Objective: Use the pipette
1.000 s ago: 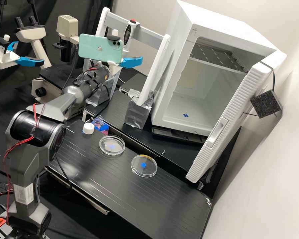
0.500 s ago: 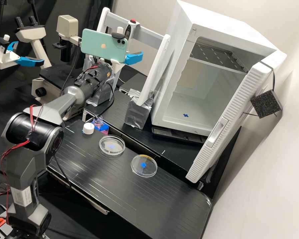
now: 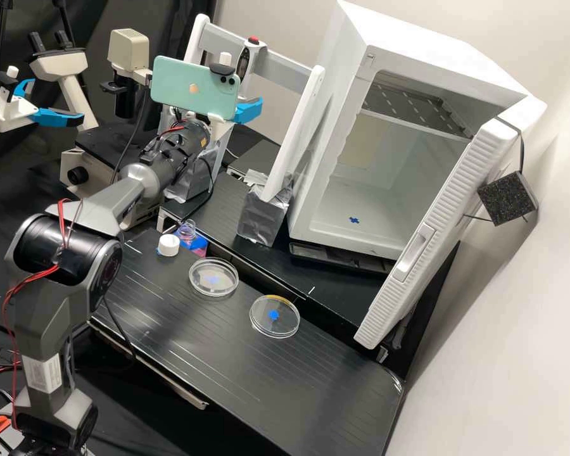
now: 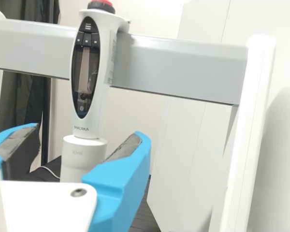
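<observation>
In the high view the gripper (image 3: 248, 111) is at the rack, behind the arm's mounted phone, with one blue finger showing. The white pipette (image 3: 243, 62) hangs upright from the rack's grey crossbar, its red top just above the bar. Seen from the wrist, the gripper (image 4: 85, 140) stands open, one blue finger on each side of the line of the pipette (image 4: 87, 116). The pipette's thick lower body appears in the gap, with space to both fingers; its lowest end is hidden behind the gripper's white mount.
The rack's white post (image 3: 294, 136) rises from a foil-wrapped foot. Two clear dishes (image 3: 213, 286) and a white cap (image 3: 168, 245) lie on the bench (image 3: 221, 354). An open white incubator (image 3: 323, 183) stands at the right, a microscope (image 3: 76, 171) behind the arm.
Compared with a second ago, the blue finger is a little farther left and higher in the high view. The phone first shifted right and up, then slightly back left. The pipette has stayed on the rack.
</observation>
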`<act>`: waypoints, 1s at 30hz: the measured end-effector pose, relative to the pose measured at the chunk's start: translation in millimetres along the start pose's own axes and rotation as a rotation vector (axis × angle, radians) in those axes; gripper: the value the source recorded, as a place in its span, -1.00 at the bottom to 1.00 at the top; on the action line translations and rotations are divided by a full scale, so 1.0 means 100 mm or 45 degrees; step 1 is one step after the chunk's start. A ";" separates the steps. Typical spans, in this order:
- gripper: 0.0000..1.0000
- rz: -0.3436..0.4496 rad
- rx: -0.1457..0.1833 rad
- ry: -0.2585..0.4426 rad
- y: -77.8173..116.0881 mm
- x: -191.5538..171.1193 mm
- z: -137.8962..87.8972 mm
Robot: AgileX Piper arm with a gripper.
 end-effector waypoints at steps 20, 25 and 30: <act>-1.00 -0.001 -0.001 0.000 0.00 0.00 0.00; -1.00 -0.003 -0.002 -0.005 -0.01 0.01 0.01; -1.00 -0.008 -0.002 -0.010 -0.04 0.03 0.01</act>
